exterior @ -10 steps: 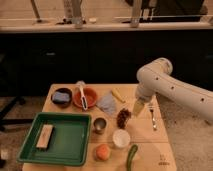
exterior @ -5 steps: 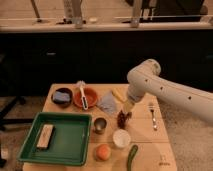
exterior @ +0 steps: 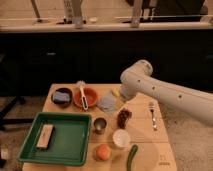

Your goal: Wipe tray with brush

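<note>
The gripper (exterior: 121, 102) is held with fingers spread and nothing pinched, presumably readied for the brush (exterior: 83, 95) — propped across the bowl (exterior: 91, 95) left of them, tray (exterior: 70, 141) lower-left.

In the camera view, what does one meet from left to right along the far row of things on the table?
Dark bowl → brush, lying across the orange bowl → blue cloth → gripper, hanging open just right of the cloth → fork.
</note>
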You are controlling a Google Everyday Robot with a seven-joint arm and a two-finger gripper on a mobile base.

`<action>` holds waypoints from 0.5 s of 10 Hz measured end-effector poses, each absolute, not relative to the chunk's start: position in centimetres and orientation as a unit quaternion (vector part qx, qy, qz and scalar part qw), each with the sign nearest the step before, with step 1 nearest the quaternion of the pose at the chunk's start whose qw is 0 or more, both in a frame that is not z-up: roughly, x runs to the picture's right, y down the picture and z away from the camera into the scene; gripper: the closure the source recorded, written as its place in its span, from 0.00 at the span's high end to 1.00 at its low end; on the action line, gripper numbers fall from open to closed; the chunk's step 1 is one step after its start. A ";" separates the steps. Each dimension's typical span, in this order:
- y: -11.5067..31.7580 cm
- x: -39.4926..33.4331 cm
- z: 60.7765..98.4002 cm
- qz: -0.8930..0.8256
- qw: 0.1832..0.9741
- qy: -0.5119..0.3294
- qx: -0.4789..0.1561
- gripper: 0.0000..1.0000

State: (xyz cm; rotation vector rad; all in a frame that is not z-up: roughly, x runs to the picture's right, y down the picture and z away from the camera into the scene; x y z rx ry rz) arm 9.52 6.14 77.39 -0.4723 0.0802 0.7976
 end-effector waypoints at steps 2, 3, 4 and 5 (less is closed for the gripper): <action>6.0 6.9 79.0 0.393 0.890 0.030 -0.230 0.80; 5.9 5.9 79.6 0.393 0.889 0.023 -0.233 0.80; 5.9 5.9 79.7 0.392 0.890 0.022 -0.233 0.80; 5.9 6.1 79.7 0.393 0.889 0.022 -0.233 0.80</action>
